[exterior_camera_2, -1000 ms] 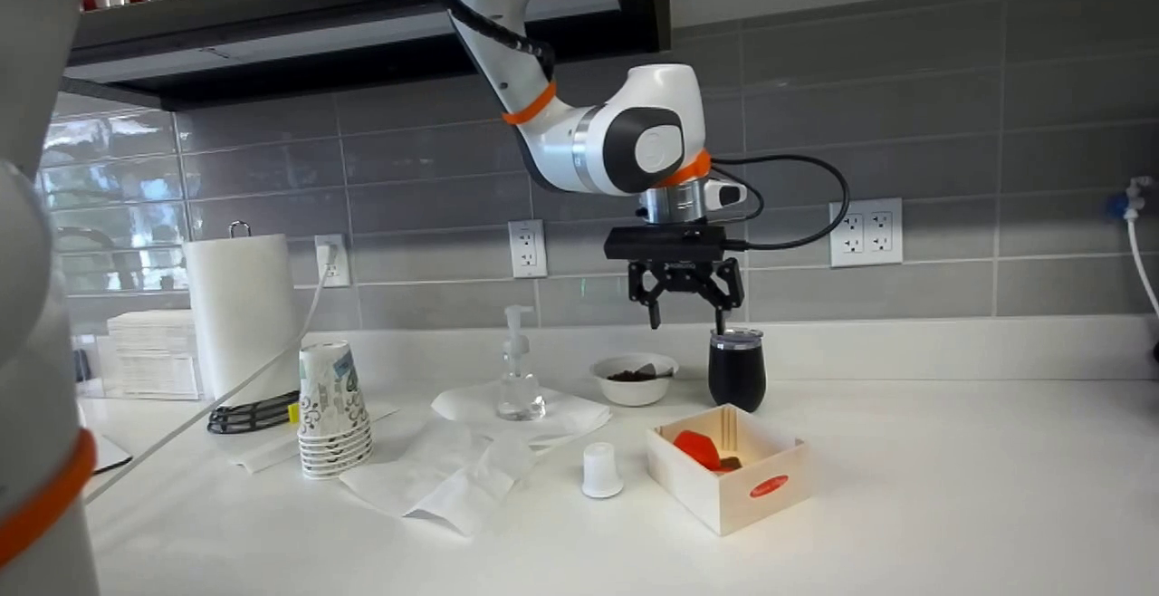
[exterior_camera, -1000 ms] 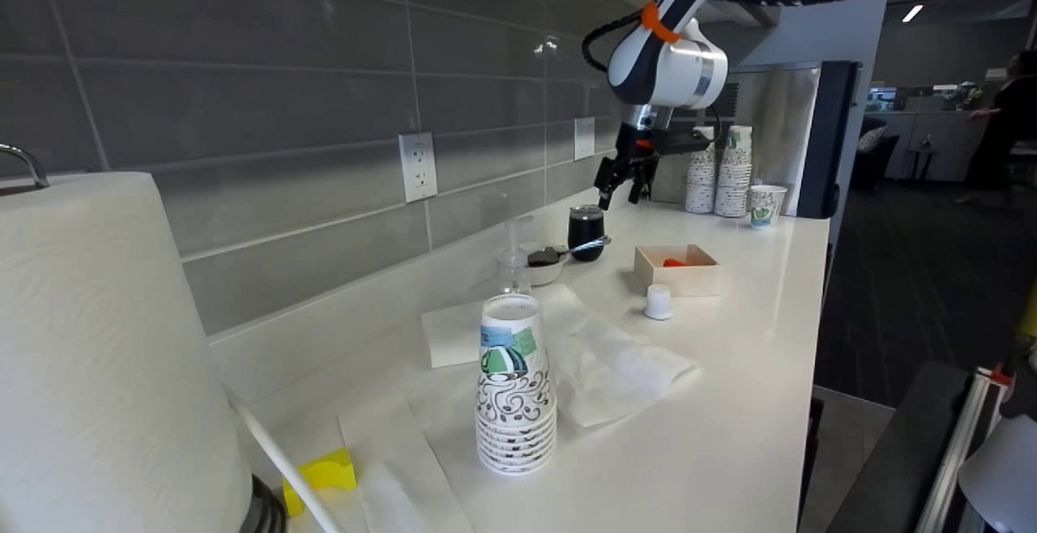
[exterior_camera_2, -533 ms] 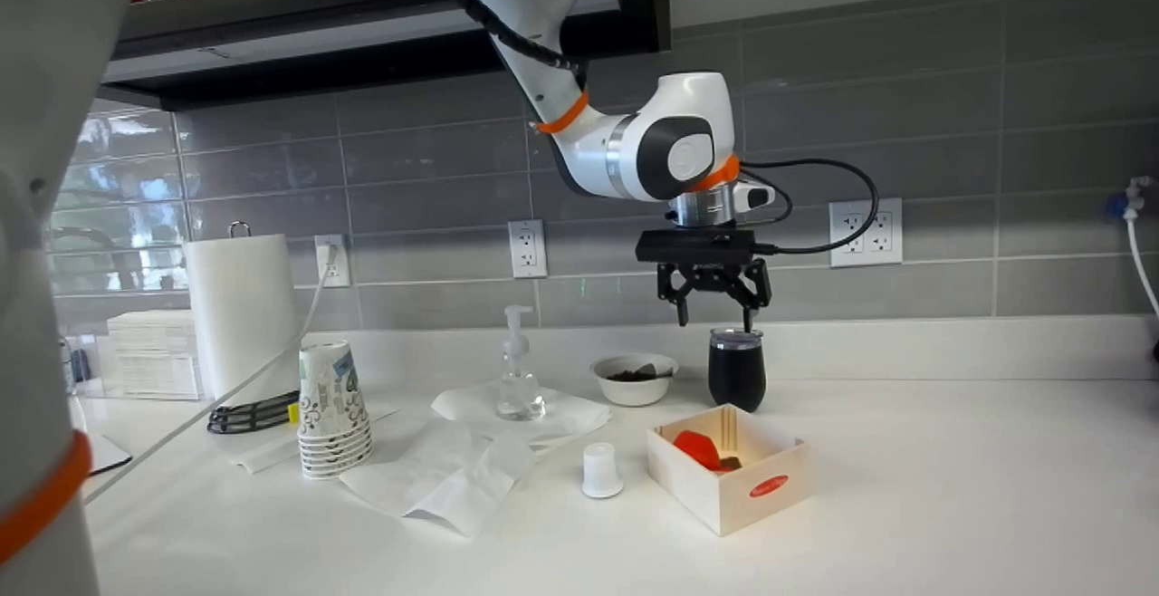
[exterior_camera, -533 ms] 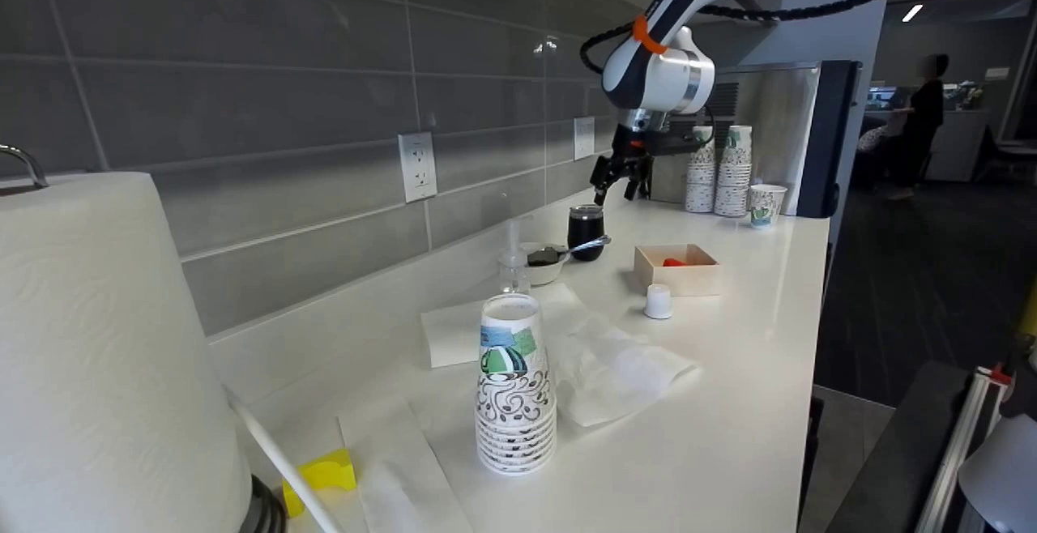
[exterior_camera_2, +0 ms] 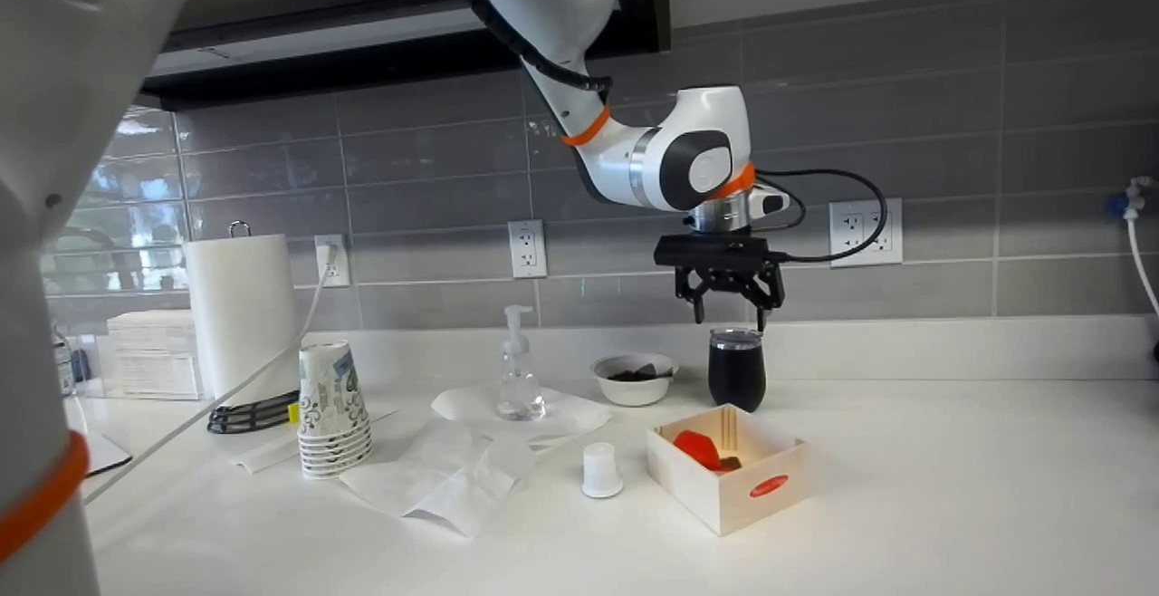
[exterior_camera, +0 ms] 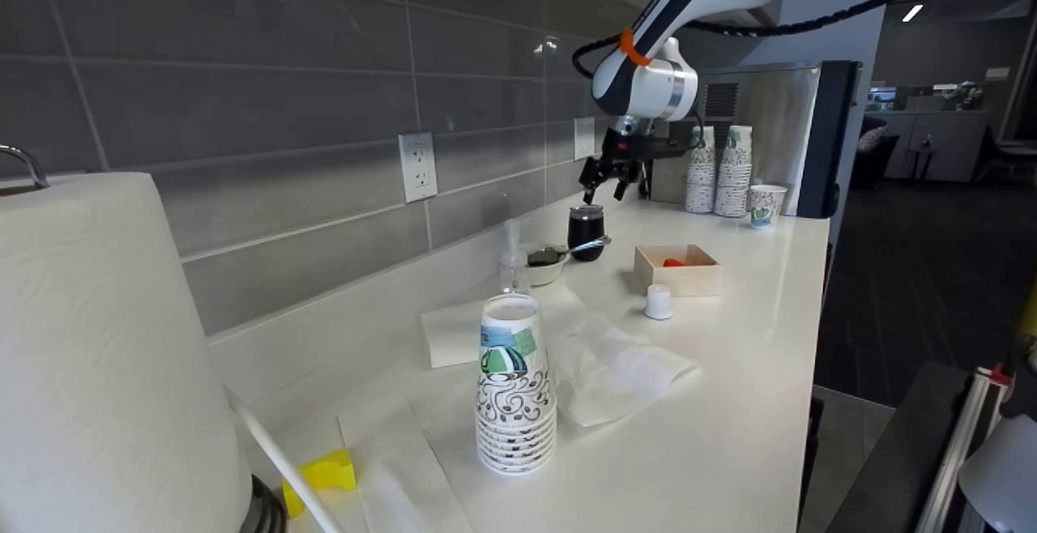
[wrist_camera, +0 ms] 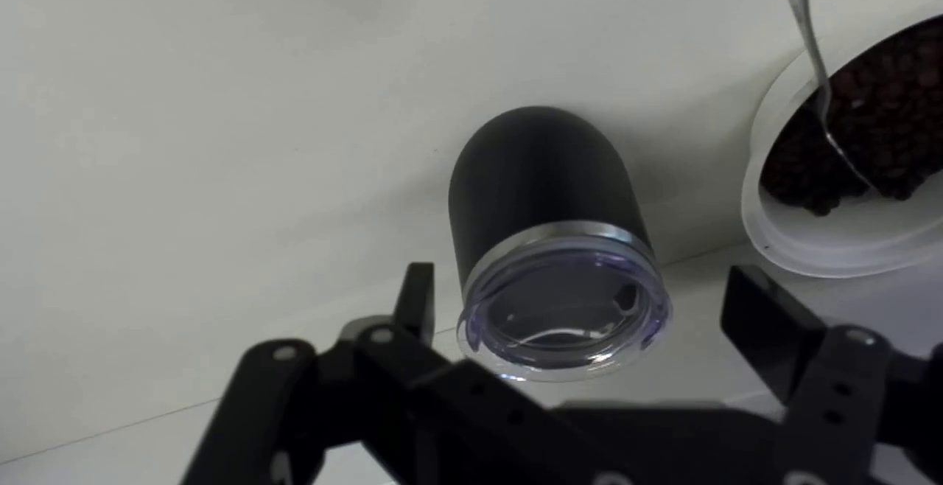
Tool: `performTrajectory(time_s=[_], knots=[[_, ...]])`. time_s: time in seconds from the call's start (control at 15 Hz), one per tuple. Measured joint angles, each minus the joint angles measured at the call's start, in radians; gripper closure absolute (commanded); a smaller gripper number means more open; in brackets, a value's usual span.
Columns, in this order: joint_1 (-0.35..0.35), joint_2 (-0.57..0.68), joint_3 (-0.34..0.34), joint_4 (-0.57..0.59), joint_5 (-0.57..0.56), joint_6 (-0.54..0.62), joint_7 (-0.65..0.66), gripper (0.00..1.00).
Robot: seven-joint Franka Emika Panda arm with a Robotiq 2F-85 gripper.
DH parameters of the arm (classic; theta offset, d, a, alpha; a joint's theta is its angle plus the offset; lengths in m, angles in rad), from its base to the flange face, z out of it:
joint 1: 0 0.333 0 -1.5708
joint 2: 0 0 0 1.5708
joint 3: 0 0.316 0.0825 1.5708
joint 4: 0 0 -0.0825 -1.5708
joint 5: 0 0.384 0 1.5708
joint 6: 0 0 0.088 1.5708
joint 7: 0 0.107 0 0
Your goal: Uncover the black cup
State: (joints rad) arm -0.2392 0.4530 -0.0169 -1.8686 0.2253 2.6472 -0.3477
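Gripper poised over lidded black cup

Black cup stands upright on the counter, beside but apart from the white bowl, and behind the wooden box in an exterior view. A clear lid is on, so uncovering isn't done. Jaws are apart, clamped on nothing — in the wrist view the fingers flank the lid, presumably spread that wide to straddle its rim. Gripper points down, likely for a straight approach from above; exact gap over the lid is hard to tell. Lid shows nearer one finger than its mate, so some centring is probably needed before lowering. Smooth-looking lid may slip, or the cup may rise with it. A metal utensil juts from the bowl nearby — worth steering clear of.
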Motion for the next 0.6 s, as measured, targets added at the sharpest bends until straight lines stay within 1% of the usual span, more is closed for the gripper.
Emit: performTrajectory(time_s=[0.6], knots=[[-0.005, 0.136, 0.016, 0.14, 0.0, 0.0, 0.032, 0.0]])
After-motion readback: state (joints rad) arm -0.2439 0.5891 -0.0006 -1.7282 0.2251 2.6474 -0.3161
